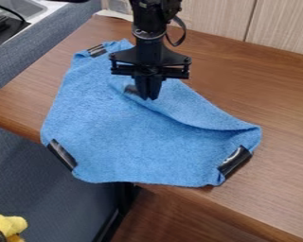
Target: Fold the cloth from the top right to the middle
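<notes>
We find the blue cloth (106, 137) on the wooden tabletop (280, 189), its left part overhanging the near edge; that unsupported weight could drag it askew. Rightward, the pincer (149, 98) stands at the folded-over corner's dark tape (130, 89); we can tell that it is nearly closed. Should fabric snag on it during withdrawal, the fold could reopen. Farther right, the raised, loose crease could spring back towards the far edge.

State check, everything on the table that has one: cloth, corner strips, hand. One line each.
blue cloth: partly folded, top right turned in toward the middle
lower-left black strip: on its corner, past the table edge
lower-right black strip: on its corner
upper-left black strip: on its corner
hand: pointing down at the turned-in part
</notes>
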Controlling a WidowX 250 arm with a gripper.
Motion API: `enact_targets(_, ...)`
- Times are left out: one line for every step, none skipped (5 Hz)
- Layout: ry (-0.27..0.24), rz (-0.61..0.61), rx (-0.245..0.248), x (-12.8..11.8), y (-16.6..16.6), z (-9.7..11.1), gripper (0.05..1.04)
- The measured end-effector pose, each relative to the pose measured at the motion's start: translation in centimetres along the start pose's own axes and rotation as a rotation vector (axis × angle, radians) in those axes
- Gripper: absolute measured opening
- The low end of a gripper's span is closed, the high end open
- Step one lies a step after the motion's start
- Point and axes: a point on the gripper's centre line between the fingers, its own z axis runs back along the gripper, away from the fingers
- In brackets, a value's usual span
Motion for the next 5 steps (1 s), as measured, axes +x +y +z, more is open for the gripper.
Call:
enact_targets(0.035, -0.019, 0.054, -0.3, 0.2, -0.3, 0.46)
enact_targets(0.043, -0.022, 0.056, -0.4, 0.0, -0.1, 0.77)
enact_targets(0.057, -0.043, 0.065, -0.1, 0.0, 0.4, 0.997)
enact_targets(0.073, -0.067, 0.074, -0.1, 0.0, 1.0, 1.007)
enact_targets(0.034, -0.07, 0.05, 0.8, -0.5, 3.4, 1.0)
